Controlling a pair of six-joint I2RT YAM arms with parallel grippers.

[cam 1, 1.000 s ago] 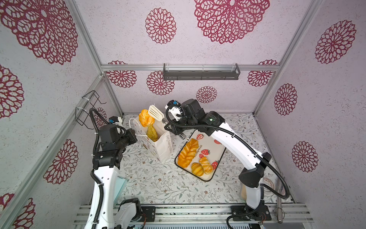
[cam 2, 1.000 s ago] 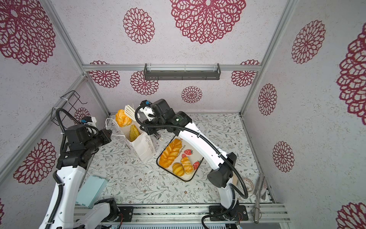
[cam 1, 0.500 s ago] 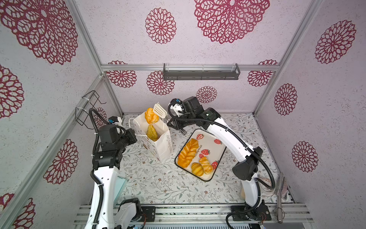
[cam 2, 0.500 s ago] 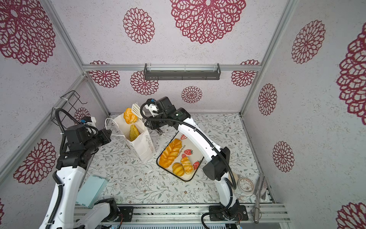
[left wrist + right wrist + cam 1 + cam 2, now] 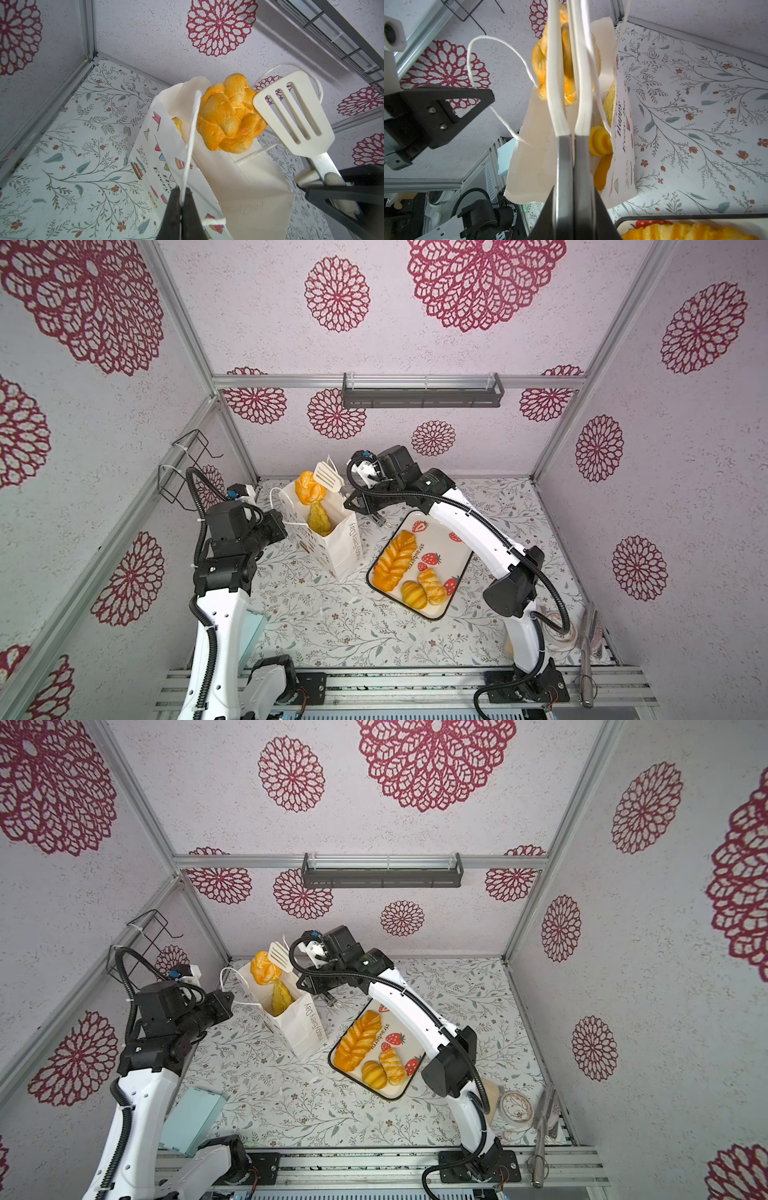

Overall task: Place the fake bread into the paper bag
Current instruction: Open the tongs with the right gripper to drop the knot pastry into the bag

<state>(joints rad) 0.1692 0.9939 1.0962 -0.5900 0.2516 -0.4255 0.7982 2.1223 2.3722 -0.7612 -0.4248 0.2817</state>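
Observation:
The white paper bag (image 5: 345, 549) (image 5: 303, 1027) (image 5: 239, 187) (image 5: 529, 162) stands open at the back left of the mat. My left gripper (image 5: 283, 526) (image 5: 227, 1003) (image 5: 182, 194) is shut on its cord handle (image 5: 192, 133). My right gripper (image 5: 353, 501) (image 5: 305, 979) (image 5: 574, 193) is shut on white slotted tongs (image 5: 327, 477) (image 5: 279, 956) (image 5: 291, 118). The tongs hold a round roll of fake bread (image 5: 307, 488) (image 5: 264, 968) (image 5: 226, 118) (image 5: 568, 83) over the bag's far rim. A croissant (image 5: 319, 519) (image 5: 281, 997) lies inside the bag.
A strawberry-print tray (image 5: 461, 568) (image 5: 409, 1081) right of the bag carries a braided loaf (image 5: 395, 560) and two small pastries (image 5: 424, 591). A teal box (image 5: 189, 1119) lies front left. A tape roll (image 5: 515, 1106) and a metal tool (image 5: 540, 1127) sit front right.
The tongs and roll shifted a little right, then back left and slightly lower, staying over the bag's mouth. The right arm's elbow swung left. The left arm has not moved.

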